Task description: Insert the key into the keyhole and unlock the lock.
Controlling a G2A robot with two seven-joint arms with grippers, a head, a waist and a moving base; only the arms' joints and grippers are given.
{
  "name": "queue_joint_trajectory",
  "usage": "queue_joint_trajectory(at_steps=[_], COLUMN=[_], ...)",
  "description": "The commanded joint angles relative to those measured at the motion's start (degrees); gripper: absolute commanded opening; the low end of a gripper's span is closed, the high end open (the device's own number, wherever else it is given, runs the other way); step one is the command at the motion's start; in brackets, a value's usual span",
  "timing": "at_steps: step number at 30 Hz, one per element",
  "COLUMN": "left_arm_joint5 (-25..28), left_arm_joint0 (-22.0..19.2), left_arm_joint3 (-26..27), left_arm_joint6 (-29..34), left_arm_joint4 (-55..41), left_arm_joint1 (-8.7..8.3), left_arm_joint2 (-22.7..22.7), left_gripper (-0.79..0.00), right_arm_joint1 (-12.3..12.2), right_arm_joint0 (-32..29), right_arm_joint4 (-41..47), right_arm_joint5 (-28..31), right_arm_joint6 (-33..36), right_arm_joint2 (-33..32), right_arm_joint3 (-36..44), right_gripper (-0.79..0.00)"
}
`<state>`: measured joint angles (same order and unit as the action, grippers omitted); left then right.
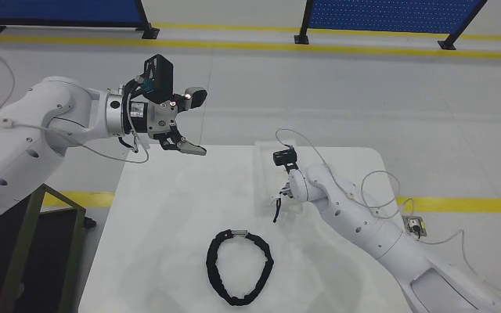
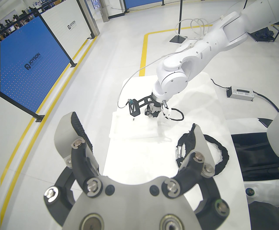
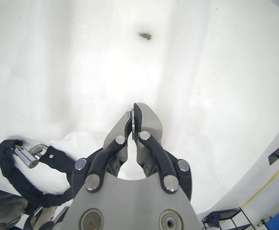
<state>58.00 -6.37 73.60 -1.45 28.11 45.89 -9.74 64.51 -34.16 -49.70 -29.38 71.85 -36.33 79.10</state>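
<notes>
The right gripper (image 3: 133,114) squeezes the key (image 3: 132,124) so it cannot slip. The left gripper (image 2: 134,123) hangs open (maybe to hold the lock (image 3: 25,158) steady later).

The chain (image 1: 239,268) is black, its padlock (image 3: 25,157) shiny silver, the key (image 3: 132,123) silver, the table (image 1: 156,235) white, the far panels (image 1: 391,14) blue with fine dots, and the floor (image 1: 313,94) pale grey with yellow lines (image 1: 235,41).

The left arm (image 1: 66,117) and right arm (image 1: 368,227) are glossy white and rounded, with small dark screws (image 2: 196,52) and looping white cables (image 2: 191,20). The left gripper (image 2: 134,120) and right gripper (image 3: 133,111) share grey metal fingers (image 2: 63,135), ribbed black pads (image 2: 81,130) and silver pivot pins (image 3: 145,136).
</notes>
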Motion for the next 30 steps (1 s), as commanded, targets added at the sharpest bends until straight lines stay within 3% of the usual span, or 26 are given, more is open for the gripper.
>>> queue_joint_trajectory(at_steps=[1,13,24,30], left_arm_joint5=[0.0,0.0,0.0,0.0], left_arm_joint0=[0.0,0.0,0.0,0.0], left_arm_joint3=[0.0,0.0,0.0,0.0], left_arm_joint6=[0.0,0.0,0.0,0.0], left_arm_joint4=[0.0,0.0,0.0,0.0], left_arm_joint1=[0.0,0.0,0.0,0.0], left_arm_joint2=[0.0,0.0,0.0,0.0], left_gripper=[0.0,0.0,0.0,0.0], right_arm_joint1=[-0.1,2.0,5.5,6.8], right_arm_joint0=[0.5,3.1,4.2,4.3], right_arm_joint4=[-2.8,-14.3,-17.0,-12.7], right_arm_joint5=[0.4,8.2,12.9,12.7], right_arm_joint6=[2.3,11.3,16.0,15.5], right_arm_joint2=[0.4,3.1,3.9,1.6], right_arm_joint3=[0.6,-1.9,-6.4,-6.5], right_gripper=[-0.785,-0.785,-0.785,-0.785])
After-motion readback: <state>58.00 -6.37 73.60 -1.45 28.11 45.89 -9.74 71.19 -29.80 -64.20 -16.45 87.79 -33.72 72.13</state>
